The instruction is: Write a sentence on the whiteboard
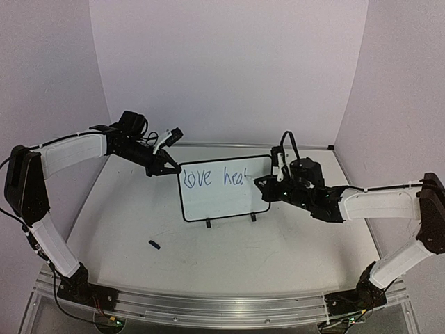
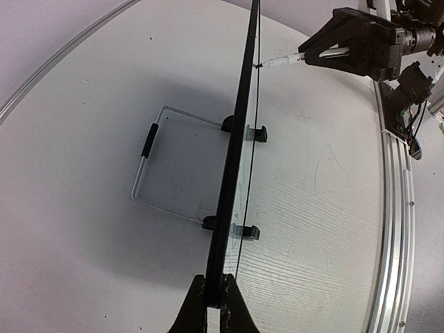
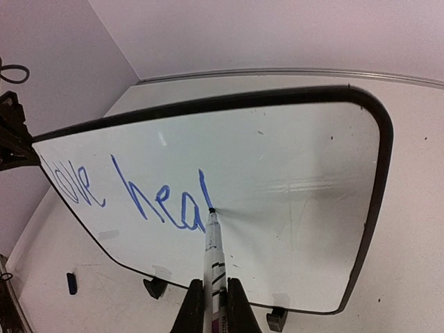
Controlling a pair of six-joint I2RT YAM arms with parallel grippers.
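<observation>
The whiteboard (image 1: 222, 188) stands upright on two black feet at the table's middle, black-framed. The sentence (image 1: 212, 179) reads "love hea" in blue with a partial stroke of the following letter; in the right wrist view (image 3: 149, 198) the stroke ends at the pen tip. My left gripper (image 1: 169, 169) is shut on the board's left edge; the left wrist view shows its jaws pinching the black frame (image 2: 223, 277). My right gripper (image 1: 268, 186) is shut on a white marker (image 3: 212, 260), whose tip touches the board face. The marker also shows in the left wrist view (image 2: 281, 61).
A small black marker cap (image 1: 154, 244) lies on the table in front of the board, left of centre; it also shows in the right wrist view (image 3: 71, 282). A wire stand (image 2: 149, 166) props the board from behind. A metal rail (image 1: 208, 306) runs along the near edge.
</observation>
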